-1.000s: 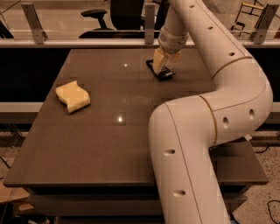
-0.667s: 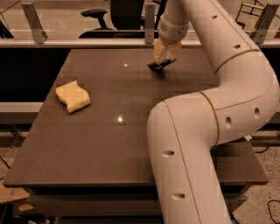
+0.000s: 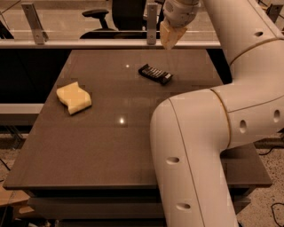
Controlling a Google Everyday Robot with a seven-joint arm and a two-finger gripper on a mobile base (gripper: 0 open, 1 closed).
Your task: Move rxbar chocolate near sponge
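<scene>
Flat on table (image 3: 133,146) — rxbar chocolate (image 3: 155,74), apart below gripper (image 3: 171,37) jaws.

The claw (image 3: 170,37) has lifted off the rxbar chocolate (image 3: 155,74), now hovering above.

One camera view only. Looks down on the table (image 3: 111,146) from above and behind its near edge, pitched forward, facing its far edge. Set close: takes in almost the whole tabletop, with part of the near edge hidden behind the arm (image 3: 195,150), large in the foreground right of the table's centre. Reaches past the far edge to a rail (image 3: 88,43) and an office chair (image 3: 126,13) behind it. Catches the gripper (image 3: 171,37) at the top of frame, over the table's far edge, right of centre. Places the sponge (image 3: 74,97) on the table's left side and the rxbar chocolate (image 3: 155,73) on its far half, apart from the gripper.
</scene>
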